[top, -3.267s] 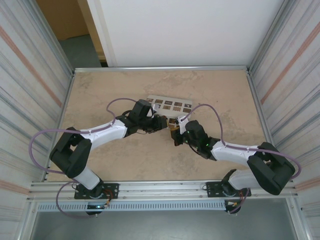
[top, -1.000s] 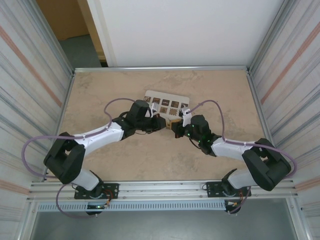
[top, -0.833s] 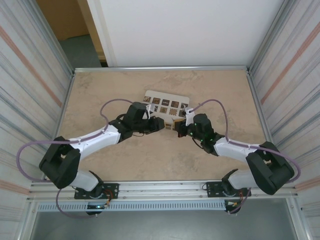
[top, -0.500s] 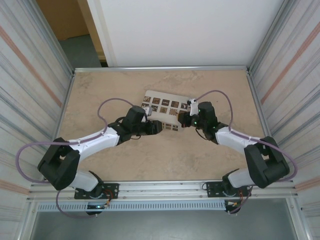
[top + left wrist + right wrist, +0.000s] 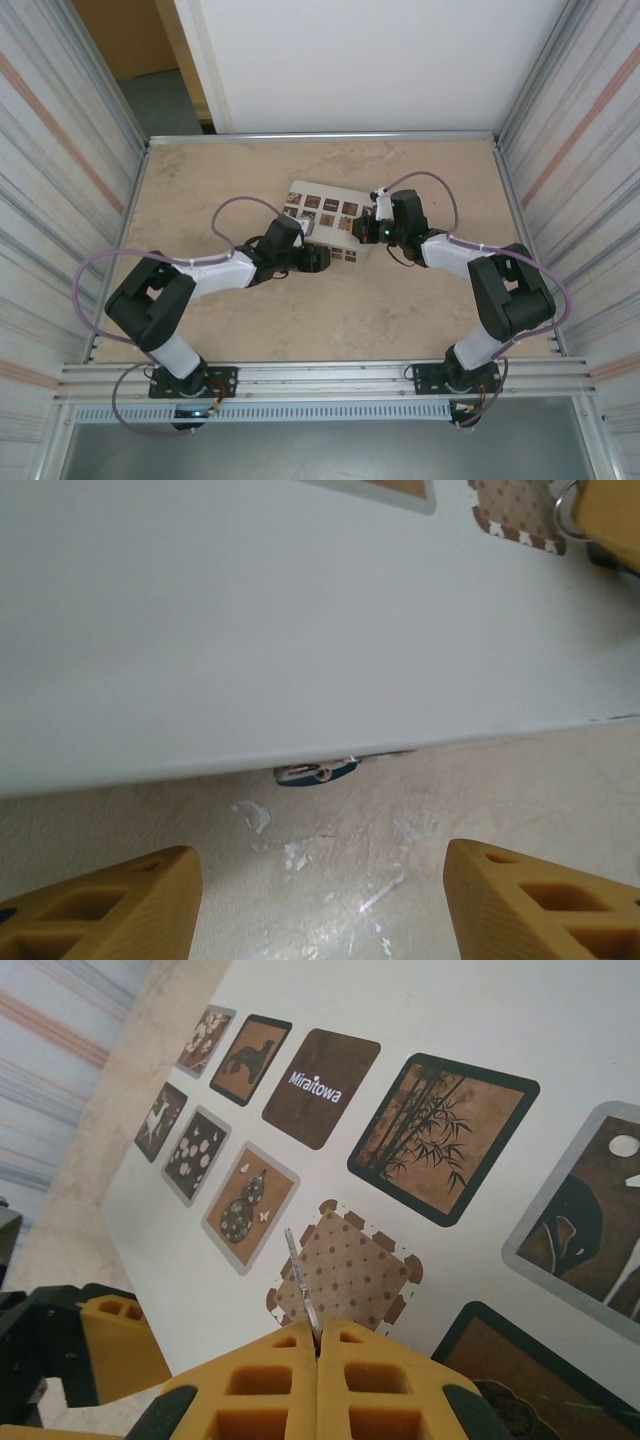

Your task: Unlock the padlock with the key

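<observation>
From above, the pale box (image 5: pixel 335 199) with its rows of brown squares lay on the marbled desk (image 5: pixel 420 310). The left fingers (image 5: pixel 318 258) sat just short of the box's near edge and the right fingers (image 5: pixel 371 232) at its right-hand corner. The printing on the box was too small to read from this height.

The left wrist camera looked down over the box's white top (image 5: pixel 300 630). The padlock (image 5: pixel 316 773) was a sliver of bright blue with a small pale metal bit, showing from under the near edge of the box's top. Most of its body was hidden by the box. The left fingers (image 5: pixel 110 905) stood wide apart with nothing between them, short of the padlock. At the box's far corner was one right finger (image 5: pixel 612 510) with a small metal ring (image 5: pixel 562 508) beside it.

The right wrist camera faced the box's printed top (image 5: pixel 560 1030). One plain brown square there read "Miraitowa" (image 5: pixel 320 1087) in white letters. The squares around it carried pictures, among them a bamboo panel (image 5: pixel 440 1135). The right fingers (image 5: pixel 270 1390) were pressed together on the key (image 5: pixel 302 1290), whose thin metal blade stood up over a dotted brown patch on the box. The left fingers (image 5: pixel 105 1345) were off the box's near edge.
</observation>
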Tool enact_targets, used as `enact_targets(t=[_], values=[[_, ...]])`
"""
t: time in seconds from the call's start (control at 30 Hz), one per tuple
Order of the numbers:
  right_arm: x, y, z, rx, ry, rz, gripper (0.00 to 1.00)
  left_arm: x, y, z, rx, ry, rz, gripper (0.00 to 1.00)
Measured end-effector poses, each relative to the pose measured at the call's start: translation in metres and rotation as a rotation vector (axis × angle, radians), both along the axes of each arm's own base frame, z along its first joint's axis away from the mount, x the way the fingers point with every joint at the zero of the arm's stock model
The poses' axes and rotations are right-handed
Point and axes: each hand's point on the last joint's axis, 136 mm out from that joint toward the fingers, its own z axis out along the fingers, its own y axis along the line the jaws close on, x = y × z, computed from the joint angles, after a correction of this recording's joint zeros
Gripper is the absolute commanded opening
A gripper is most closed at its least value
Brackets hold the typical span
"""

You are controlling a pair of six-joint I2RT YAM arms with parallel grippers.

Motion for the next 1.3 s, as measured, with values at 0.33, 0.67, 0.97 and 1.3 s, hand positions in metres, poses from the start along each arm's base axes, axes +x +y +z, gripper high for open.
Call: enact_targets(t=[0.33, 0.67, 0.97, 1.3], values=[[0.000, -0.001, -0.001, -0.007, -0.001, -0.006, 0.00, 0.010, -0.008, -0.022, 0.005, 0.001, -0.006, 0.59], [0.000, -0.002, -0.001, -0.024, -0.013, -0.021, 0.00, 0.023, -0.013, -0.027, -0.029, -0.032, 0.003, 0.51], [0.000, -0.004, -0.001, -0.033, -0.013, -0.028, 0.00, 0.028, -0.019, -0.028, -0.059, -0.045, 0.001, 0.41], [0.000, -0.003, -0.001, -0.041, -0.018, -0.034, 0.00, 0.026, -0.024, -0.026, -0.079, -0.037, 0.011, 0.37]])
